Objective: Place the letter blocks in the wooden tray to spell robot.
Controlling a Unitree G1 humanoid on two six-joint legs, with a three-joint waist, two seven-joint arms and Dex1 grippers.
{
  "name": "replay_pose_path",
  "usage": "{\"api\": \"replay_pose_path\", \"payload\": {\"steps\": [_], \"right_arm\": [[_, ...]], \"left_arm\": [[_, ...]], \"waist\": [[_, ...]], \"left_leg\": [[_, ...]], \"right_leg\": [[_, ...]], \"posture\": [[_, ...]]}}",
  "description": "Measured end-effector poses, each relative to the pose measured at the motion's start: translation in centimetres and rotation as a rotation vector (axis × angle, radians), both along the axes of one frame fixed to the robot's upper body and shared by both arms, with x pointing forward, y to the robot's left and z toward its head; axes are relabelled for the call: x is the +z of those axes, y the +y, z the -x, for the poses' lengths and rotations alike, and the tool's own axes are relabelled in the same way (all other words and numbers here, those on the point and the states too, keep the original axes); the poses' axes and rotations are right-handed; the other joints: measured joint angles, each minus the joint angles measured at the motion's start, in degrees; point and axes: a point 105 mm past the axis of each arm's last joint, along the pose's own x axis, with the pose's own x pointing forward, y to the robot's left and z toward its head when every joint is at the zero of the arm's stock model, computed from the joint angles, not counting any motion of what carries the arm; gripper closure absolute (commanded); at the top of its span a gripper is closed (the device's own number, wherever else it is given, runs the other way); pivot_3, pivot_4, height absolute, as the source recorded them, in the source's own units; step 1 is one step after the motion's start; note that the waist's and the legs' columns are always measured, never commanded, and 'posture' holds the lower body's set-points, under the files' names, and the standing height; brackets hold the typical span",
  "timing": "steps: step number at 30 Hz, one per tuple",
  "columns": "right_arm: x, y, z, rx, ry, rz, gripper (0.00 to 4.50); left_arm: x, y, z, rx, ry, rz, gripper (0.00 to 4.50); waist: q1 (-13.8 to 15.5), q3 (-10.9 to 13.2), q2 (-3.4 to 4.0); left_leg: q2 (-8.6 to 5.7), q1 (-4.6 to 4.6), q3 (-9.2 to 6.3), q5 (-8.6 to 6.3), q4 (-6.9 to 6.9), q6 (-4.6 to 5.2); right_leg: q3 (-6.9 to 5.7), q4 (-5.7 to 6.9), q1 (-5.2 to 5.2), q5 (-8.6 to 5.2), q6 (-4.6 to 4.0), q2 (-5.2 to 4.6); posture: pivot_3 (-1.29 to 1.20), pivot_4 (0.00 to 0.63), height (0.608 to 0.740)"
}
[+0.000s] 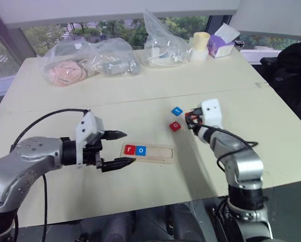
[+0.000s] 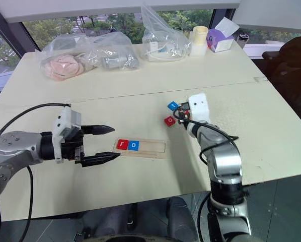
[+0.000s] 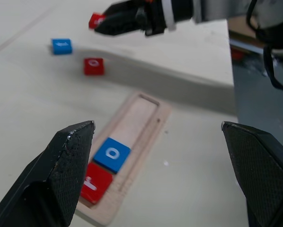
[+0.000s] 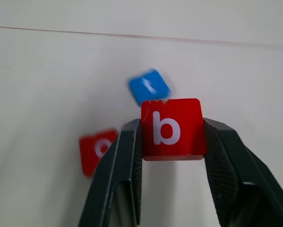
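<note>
Across the far side of the pale table (image 1: 140, 96), clutter is lined up: a clear bag of pink and grey items (image 1: 87, 63), a second clear bag (image 1: 163, 43), a cream cup (image 1: 200, 46) and a purple tissue box (image 1: 221, 43), all well apart from the work area. Nearer in, the wooden tray (image 1: 158, 154) is seen lying flat, with the red r block (image 1: 130, 149) and the blue o block (image 1: 141, 150) seated side by side at its left end; the rest of the groove is left bare. The left gripper (image 1: 121, 147) is held just beside that left end, its two black fingers spread wide with nothing between them, so the approach to the tray from that side is partly crowded. Well to the right, the blue t block (image 1: 176, 111) and a red o block (image 1: 175, 126) are found loose on the table, near each other but apart. The right gripper (image 4: 172, 135) is raised near them, clenched on the red b block (image 4: 172, 127); this grasp is made plain in the right wrist view, the tile pinched by its two side edges with the white letter facing the camera, whereas in the head views it is largely hidden behind the white wrist housing. In the left wrist view, the held tile (image 3: 96, 20) is glimpsed only as a red corner at the far fingertips.
</note>
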Motion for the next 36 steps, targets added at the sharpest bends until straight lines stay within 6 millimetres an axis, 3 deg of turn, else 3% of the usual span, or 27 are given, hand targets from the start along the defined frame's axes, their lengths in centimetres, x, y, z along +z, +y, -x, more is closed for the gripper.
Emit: {"api": "replay_pose_path", "payload": {"steps": [2, 6, 10, 16, 17, 21, 25, 29, 36], "right_arm": [[-0.4, -0.5, 1.1, -0.037, 0.029, -0.002, 3.31], [-4.3, -1.7, 3.8, -0.102, 0.189, 0.006, 3.31], [-4.6, -1.9, 4.0, -0.131, 0.195, 0.007, 3.31], [-4.7, -2.0, 4.1, -0.164, 0.19, -0.01, 0.2], [-4.7, -1.9, 4.1, -0.162, 0.189, -0.011, 0.04], [-3.9, -1.6, 4.1, -0.126, 0.149, -0.03, 0.04], [-1.2, -2.4, 3.8, -0.044, 0.011, 0.019, 0.04], [2.1, -4.8, 4.6, 0.274, -0.143, 0.118, 0.04], [-0.1, -8.4, 5.7, 0.601, 0.01, 0.188, 0.04]], "left_arm": [[-0.8, -0.2, 0.1, -0.022, 0.016, -0.015, 0.0], [-1.9, -0.4, -0.6, -0.019, 0.025, -0.007, 0.0], [-1.8, -0.8, -0.9, -0.039, -0.005, -0.004, 0.0], [-2.2, -0.3, -1.3, -0.034, -0.005, -0.016, 0.0], [-2.2, -0.3, -1.3, -0.036, -0.004, -0.016, 0.0], [-2.3, -0.1, -1.3, -0.044, 0.008, -0.016, 0.0], [-2.4, 0.2, -1.3, -0.05, 0.015, -0.025, 0.0], [-1.0, 0.4, -0.4, -0.104, -0.015, -0.036, 0.0], [-0.6, 1.6, 0.7, -0.092, 0.008, -0.074, 0.0]], "waist": [[0.1, 0.0, 0.0], [0.3, 0.0, -0.01], [0.1, 0.0, -0.01], [0.1, 0.0, -0.01], [0.1, 0.0, -0.01], [0.1, 0.0, 0.0], [0.3, 0.0, -0.01], [0.3, 0.1, -0.04], [0.1, 0.1, -0.04]], "left_leg": [[0.0, -0.02, 0.0, 0.0, -0.01, 0.0], [0.01, -0.14, -0.01, -0.01, 0.02, -0.01], [0.01, -0.29, 0.01, -0.01, -0.02, -0.01], [0.02, -0.35, 0.01, 0.0, -0.02, 0.0], [0.02, -0.35, 0.01, 0.0, -0.02, 0.0], [0.02, -0.35, 0.01, 0.0, -0.02, 0.0], [0.02, -0.39, 0.01, 0.0, 0.02, 0.0], [0.01, -0.41, 0.04, -0.01, 0.13, 0.0], [0.02, -0.3, 0.07, -0.03, 0.15, 0.05]], "right_leg": [[0.0, -0.02, -0.01, -0.01, -0.01, -0.01], [-0.01, -0.07, -0.08, -0.01, -0.01, -0.05], [-0.01, -0.07, -0.25, -0.01, -0.01, -0.05], [-0.01, -0.06, -0.32, -0.01, -0.01, -0.01], [-0.01, -0.06, -0.32, -0.01, -0.01, -0.01], [-0.01, -0.06, -0.33, -0.01, 0.0, -0.01], [-0.01, -0.06, -0.33, -0.02, 0.01, -0.02], [-0.02, -0.14, -0.22, -0.16, 0.25, -0.08], [-0.01, -0.1, -0.15, -0.16, 0.24, -0.03]], "posture": [[0.0, 0.15, 0.74], [0.0, 0.15, 0.74], [0.0, 0.15, 0.74], [0.0, 0.15, 0.74], [0.0, 0.15, 0.74], [0.0, 0.15, 0.74], [0.0, 0.15, 0.74], [0.0, 0.15, 0.74], [0.0, 0.15, 0.74]]}}
